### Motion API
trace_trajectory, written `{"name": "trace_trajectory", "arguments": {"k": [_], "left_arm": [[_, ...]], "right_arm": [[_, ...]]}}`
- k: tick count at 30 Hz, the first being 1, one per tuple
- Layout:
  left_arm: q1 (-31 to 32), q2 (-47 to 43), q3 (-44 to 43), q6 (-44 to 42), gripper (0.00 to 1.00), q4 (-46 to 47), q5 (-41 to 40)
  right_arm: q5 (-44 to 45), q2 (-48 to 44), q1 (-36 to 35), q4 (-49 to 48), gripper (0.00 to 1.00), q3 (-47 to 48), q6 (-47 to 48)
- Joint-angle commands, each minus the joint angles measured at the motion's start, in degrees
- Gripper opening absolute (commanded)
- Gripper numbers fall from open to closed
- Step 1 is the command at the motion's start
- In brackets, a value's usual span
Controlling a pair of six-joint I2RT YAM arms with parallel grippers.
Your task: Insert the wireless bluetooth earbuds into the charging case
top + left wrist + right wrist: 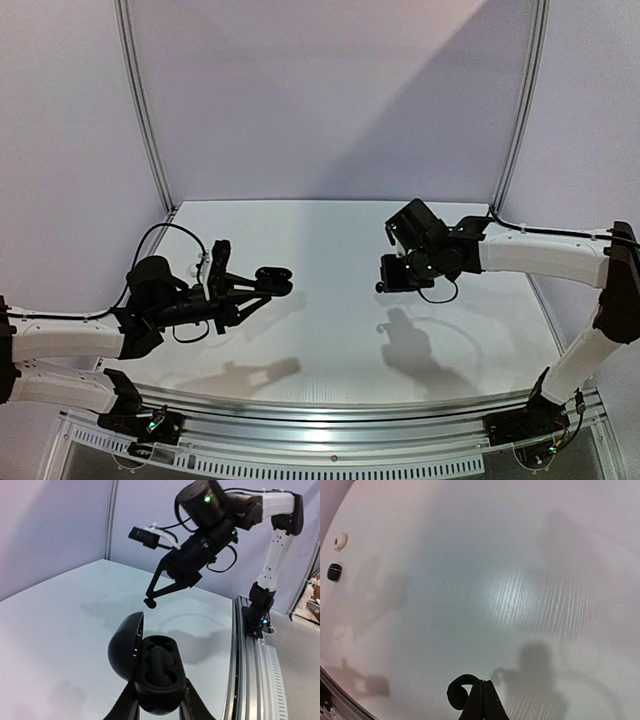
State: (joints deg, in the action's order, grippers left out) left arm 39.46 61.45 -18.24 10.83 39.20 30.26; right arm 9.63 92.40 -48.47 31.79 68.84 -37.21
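Observation:
My left gripper is shut on a black oval charging case and holds it above the table with its lid swung open to the left. The case's sockets are dark, and I cannot tell whether anything sits in them. My right gripper is shut on a small black earbud, which sticks out to the left of the closed fingertips. In the left wrist view that gripper hangs above and beyond the open case, apart from it. The case also shows in the top view.
In the right wrist view a small whitish earbud and a small black piece lie on the white table at the far left. An aluminium rail runs along the near edge.

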Motion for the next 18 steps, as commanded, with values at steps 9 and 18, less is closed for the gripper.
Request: {"name": "trace_trajectory", "arguments": {"k": [9, 18], "left_arm": [[1.5, 1.4, 0.2, 0.9, 0.0, 5.6, -6.0], [1.5, 0.6, 0.0, 0.7, 0.0, 4.2, -5.8]], "right_arm": [[8.4, -1.2, -4.0, 4.7, 0.0, -1.1, -8.2], [4.0, -0.3, -4.1, 11.2, 0.0, -9.6, -25.9]]}}
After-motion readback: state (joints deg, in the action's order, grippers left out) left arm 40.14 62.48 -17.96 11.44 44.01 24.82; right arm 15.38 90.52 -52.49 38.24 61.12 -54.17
